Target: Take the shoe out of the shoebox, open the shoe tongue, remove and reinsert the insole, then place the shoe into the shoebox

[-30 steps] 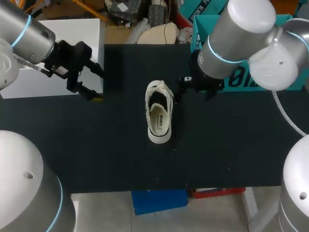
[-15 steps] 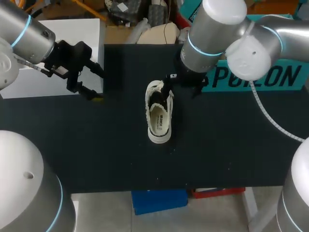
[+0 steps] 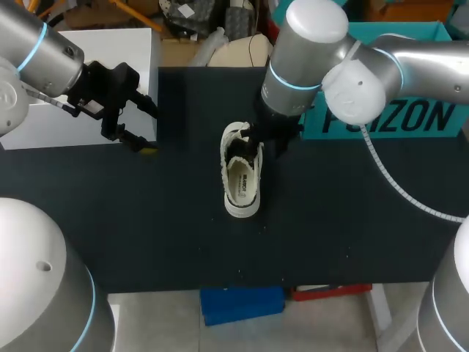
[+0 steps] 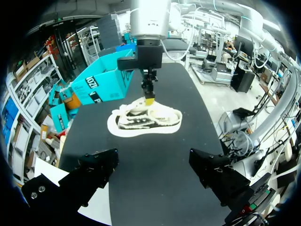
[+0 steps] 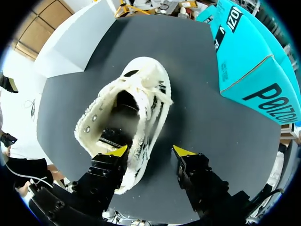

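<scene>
A cream low-top shoe (image 3: 240, 176) with a dark lining lies mid-table, toe toward the back; it also shows as the shoe (image 4: 143, 120) and the shoe (image 5: 127, 117) in the wrist views. My right gripper (image 3: 256, 145) hangs over its laced part. In the right wrist view the right gripper (image 5: 150, 151) straddles the shoe's side wall, one finger over the opening and the other outside with a gap of table showing, so it is open. My left gripper (image 3: 145, 128) stands open and empty at the table's left, well away from the shoe. The teal shoebox (image 3: 396, 110) sits at the back right.
A white box (image 3: 88, 81) stands at the back left, just behind my left gripper. The black tabletop (image 3: 330, 220) stretches in front of and to the right of the shoe. The shoebox (image 5: 249, 61) lies beside the shoe, beyond my right gripper.
My right arm has swung left from beside the shoebox to above the shoe's laces, and its fingers have drawn closer together. The left arm has stayed still.
</scene>
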Motion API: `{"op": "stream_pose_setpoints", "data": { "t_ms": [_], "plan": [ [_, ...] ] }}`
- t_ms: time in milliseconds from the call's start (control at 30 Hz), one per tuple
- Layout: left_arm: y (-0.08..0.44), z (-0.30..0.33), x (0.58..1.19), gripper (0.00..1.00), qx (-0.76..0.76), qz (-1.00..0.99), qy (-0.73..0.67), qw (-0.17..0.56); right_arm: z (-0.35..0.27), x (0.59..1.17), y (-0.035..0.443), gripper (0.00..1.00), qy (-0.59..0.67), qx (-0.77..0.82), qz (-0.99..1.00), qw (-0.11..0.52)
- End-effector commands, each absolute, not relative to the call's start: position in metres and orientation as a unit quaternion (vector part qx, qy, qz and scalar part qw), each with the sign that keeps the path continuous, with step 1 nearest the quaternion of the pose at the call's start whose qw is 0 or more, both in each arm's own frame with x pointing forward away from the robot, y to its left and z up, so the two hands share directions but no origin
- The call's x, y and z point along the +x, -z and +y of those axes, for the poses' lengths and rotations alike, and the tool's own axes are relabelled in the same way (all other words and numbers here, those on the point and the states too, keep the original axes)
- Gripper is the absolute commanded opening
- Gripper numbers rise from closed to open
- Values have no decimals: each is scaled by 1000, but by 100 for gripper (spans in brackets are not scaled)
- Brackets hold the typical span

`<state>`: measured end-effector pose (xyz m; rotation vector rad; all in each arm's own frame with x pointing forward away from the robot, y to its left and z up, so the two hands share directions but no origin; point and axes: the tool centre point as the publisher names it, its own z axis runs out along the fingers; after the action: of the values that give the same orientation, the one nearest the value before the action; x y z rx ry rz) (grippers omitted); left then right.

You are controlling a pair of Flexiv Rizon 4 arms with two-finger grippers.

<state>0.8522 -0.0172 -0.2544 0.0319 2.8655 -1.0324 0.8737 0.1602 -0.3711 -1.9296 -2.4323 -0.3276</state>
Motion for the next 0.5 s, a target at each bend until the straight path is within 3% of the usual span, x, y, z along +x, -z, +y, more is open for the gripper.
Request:
{"op": "stream_pose_setpoints", "data": {
  "t_ms": [33,500],
  "plan": [
    [256,-18,852,100,10,939,339,50,158,880,387,49,98,-618,-780,17],
    [256,-18,852,100,10,939,339,50,160,888,422,49,82,-608,-789,25]
  ]
}}
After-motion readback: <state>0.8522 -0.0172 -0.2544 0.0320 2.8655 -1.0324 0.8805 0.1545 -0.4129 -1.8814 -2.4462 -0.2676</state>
